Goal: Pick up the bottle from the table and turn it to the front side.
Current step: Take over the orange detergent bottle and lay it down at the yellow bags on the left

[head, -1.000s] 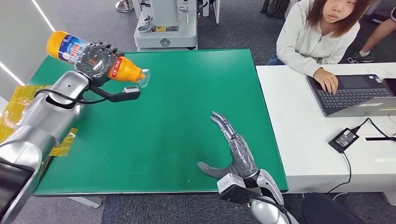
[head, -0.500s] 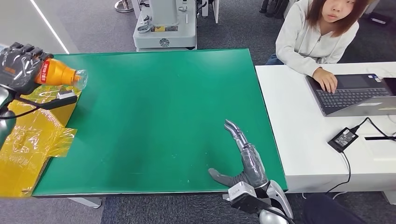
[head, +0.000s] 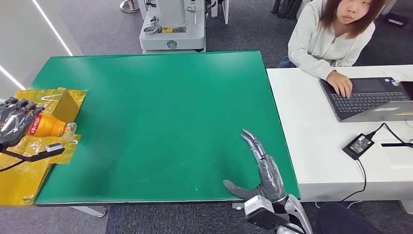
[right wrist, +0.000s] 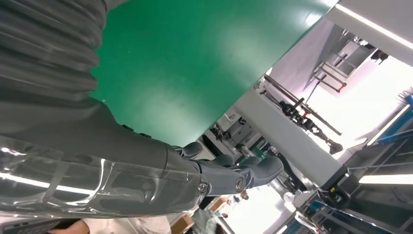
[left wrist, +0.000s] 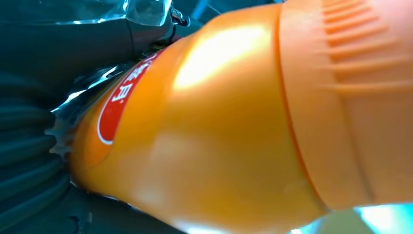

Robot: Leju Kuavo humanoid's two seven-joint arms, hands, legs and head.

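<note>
Left hand (head: 13, 124) grasping bottle (head: 48, 126) at counter's (head: 170, 112) far-left edge; right hand (head: 263, 170) released, idle. Next: rotate label frontward.

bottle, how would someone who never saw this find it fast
Start at the green table and go to its left edge, where crinkled yellow wrapping lies. Over that, the left hand holds the bottle: orange, lying sideways, with a red label band.
</note>
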